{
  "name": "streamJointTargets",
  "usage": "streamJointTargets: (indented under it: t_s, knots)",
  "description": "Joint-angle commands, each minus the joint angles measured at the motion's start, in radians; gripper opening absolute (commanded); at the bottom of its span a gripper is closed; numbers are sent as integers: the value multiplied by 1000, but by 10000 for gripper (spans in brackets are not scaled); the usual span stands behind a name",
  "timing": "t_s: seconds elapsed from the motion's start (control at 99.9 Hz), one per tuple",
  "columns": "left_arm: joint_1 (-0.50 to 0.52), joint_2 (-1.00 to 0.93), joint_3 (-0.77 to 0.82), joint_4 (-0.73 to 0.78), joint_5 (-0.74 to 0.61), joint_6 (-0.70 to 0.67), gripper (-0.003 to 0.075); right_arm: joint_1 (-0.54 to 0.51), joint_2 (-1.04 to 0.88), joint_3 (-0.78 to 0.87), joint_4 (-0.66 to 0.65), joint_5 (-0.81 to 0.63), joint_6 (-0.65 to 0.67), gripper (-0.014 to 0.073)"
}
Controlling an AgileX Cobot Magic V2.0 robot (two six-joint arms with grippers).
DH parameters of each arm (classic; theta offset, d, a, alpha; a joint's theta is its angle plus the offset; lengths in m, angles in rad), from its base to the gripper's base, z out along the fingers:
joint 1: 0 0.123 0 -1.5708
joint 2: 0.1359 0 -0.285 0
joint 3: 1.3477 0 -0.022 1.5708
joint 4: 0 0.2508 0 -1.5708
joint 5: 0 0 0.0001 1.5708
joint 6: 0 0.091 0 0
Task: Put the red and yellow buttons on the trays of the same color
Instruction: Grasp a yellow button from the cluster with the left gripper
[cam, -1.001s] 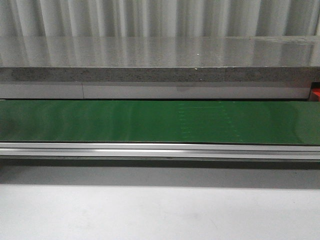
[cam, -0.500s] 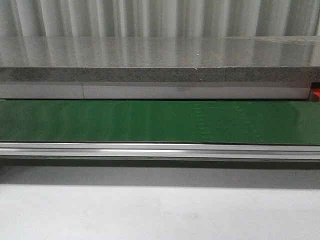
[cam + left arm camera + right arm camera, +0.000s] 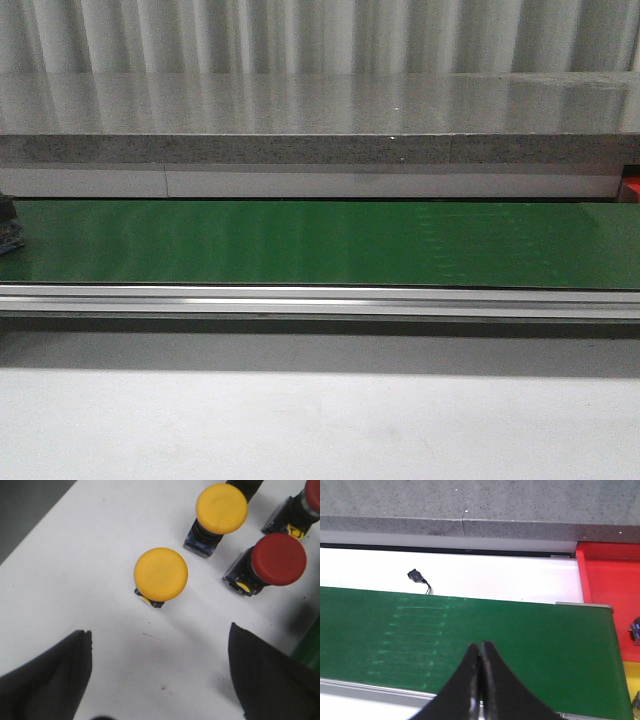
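In the left wrist view, two yellow buttons (image 3: 160, 574) (image 3: 221, 508) and a red button (image 3: 278, 559) stand on a white surface. Another red button (image 3: 312, 492) is cut off at the frame edge. My left gripper (image 3: 159, 630) is open above the white surface, short of the nearer yellow button, with nothing between its fingers. My right gripper (image 3: 480, 644) is shut and empty over the green belt (image 3: 520, 630). A red tray (image 3: 610, 580) and a strip of the yellow tray (image 3: 630, 680) lie past the belt's end. Neither gripper shows in the front view.
A dark object with a blue part (image 3: 8, 225) sits on the green conveyor belt (image 3: 320, 245) at the left edge of the front view. The red tray's corner (image 3: 632, 188) shows at far right. A small black connector (image 3: 415, 575) lies beyond the belt. A small dark part (image 3: 636, 630) rests in the red tray.
A dark object has come into the front view at the belt's left edge. The faint marks on the belt have drifted to the right.
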State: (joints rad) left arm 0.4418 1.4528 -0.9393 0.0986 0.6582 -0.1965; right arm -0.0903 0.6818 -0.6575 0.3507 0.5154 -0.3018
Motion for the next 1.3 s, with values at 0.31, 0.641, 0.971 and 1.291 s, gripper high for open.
streamJointTargets:
  t_s: [0.31, 0.641, 0.971, 1.291]
  knots:
    - [16, 137, -98, 18, -113, 0, 545, -1, -4, -28, 11, -59, -7, -68]
    - [16, 260, -164, 18, -103, 1, 545, -1, -4, -28, 11, -59, -7, -68]
    - [16, 257, -164, 18, -73, 1, 98, -1, -4, -28, 11, -58, -7, -68]
    - [-17, 6, -164, -31, -61, -15, -20, -1, -4, -28, 11, -56, -7, -68]
